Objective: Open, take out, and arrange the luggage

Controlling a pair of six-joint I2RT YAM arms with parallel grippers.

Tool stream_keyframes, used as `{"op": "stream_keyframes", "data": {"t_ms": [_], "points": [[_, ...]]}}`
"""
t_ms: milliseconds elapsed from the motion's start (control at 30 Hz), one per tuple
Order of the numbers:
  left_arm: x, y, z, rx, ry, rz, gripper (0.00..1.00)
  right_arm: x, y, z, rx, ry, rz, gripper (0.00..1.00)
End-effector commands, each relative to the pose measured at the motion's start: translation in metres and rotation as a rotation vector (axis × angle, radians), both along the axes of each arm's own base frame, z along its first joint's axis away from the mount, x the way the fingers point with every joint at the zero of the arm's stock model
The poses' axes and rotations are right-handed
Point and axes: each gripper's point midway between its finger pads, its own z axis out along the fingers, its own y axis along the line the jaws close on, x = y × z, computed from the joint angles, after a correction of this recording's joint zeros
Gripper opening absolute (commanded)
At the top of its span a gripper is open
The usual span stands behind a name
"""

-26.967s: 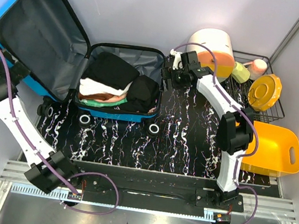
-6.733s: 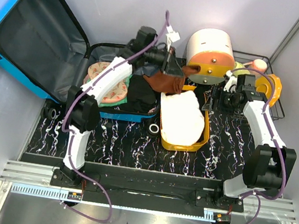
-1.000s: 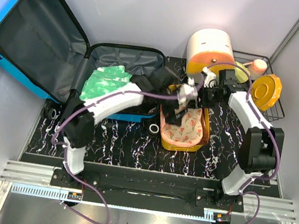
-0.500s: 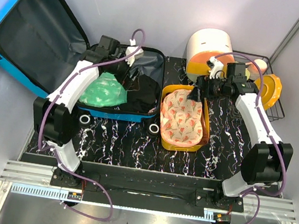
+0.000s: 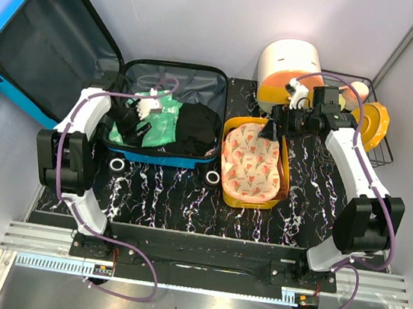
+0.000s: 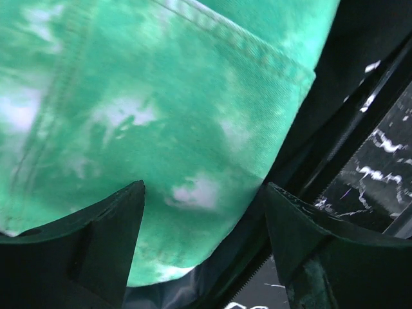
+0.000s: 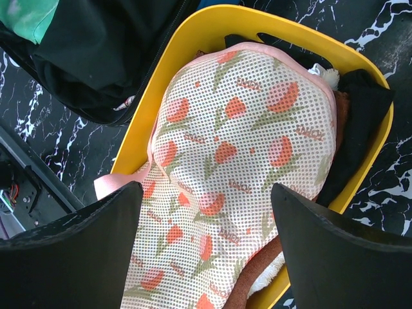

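The blue luggage lies open, its lid [image 5: 54,33] propped up at the back left and its base rim [image 5: 176,66] in the middle. Inside are a green tie-dye cloth [image 5: 162,114] and a black garment [image 5: 195,126]. My left gripper [image 5: 139,114] is low over the green cloth [image 6: 161,109], open [image 6: 203,212], its fingers either side of the cloth's hem by the zip edge [image 6: 302,161]. My right gripper [image 5: 280,126] hovers open [image 7: 206,212] above the tulip-print cloth [image 7: 238,148] in the yellow basin [image 7: 193,32].
The yellow basin [image 5: 287,183] stands right of the luggage, holding the tulip cloth over brown and black garments. A white-and-orange round box [image 5: 292,63] sits behind it. At the back right, a wire rack [image 5: 379,157] holds an orange lid [image 5: 368,125] and a pink bottle [image 5: 356,91].
My left arm left the basin, swung back over the luggage and came down on the green cloth. My right gripper opened wider above the tulip cloth.
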Motion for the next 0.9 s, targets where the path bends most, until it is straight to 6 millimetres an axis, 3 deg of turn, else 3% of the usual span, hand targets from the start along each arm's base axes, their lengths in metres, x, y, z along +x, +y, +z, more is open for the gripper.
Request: {"op": "stream_keyframes", "data": {"t_ms": [0,100,167,233,300,367,400,500,600,700,867], "points": [[-0.004,0.007,-0.005,0.077,-0.083,-0.194,0.79,0.01,0.003,0.017,0.019,-0.032,0.0,0.9],[0.0,0.007,-0.016,0.087,-0.084,-0.2,0.84,0.014,0.003,0.019,0.015,-0.04,-0.001,0.9],[0.006,0.01,-0.024,0.101,-0.103,-0.191,0.82,0.015,0.003,0.018,0.015,-0.033,-0.001,0.9],[0.017,0.012,-0.025,0.112,-0.136,-0.168,0.74,0.015,0.004,0.017,0.019,-0.027,0.001,0.9],[0.023,0.01,-0.02,0.097,-0.142,-0.143,0.56,0.016,0.004,0.018,0.02,-0.029,0.001,0.89],[0.031,0.006,-0.004,0.065,-0.166,-0.107,0.44,0.016,0.005,0.018,0.02,-0.029,0.002,0.89],[0.032,0.004,0.003,0.055,-0.176,-0.101,0.29,0.017,0.005,0.021,0.023,-0.033,0.001,0.89],[0.033,-0.006,0.035,-0.005,-0.209,-0.077,0.0,0.019,0.006,0.026,0.033,-0.038,-0.005,0.89],[0.032,-0.016,0.066,-0.073,-0.23,-0.045,0.0,0.024,0.01,0.034,0.063,-0.045,-0.012,0.89],[0.047,-0.027,0.112,-0.165,-0.257,0.015,0.0,0.031,0.015,0.041,0.096,-0.04,-0.02,0.89],[0.062,-0.052,0.169,-0.403,-0.201,0.126,0.0,0.035,0.023,0.047,0.148,-0.006,-0.022,0.89]]}}
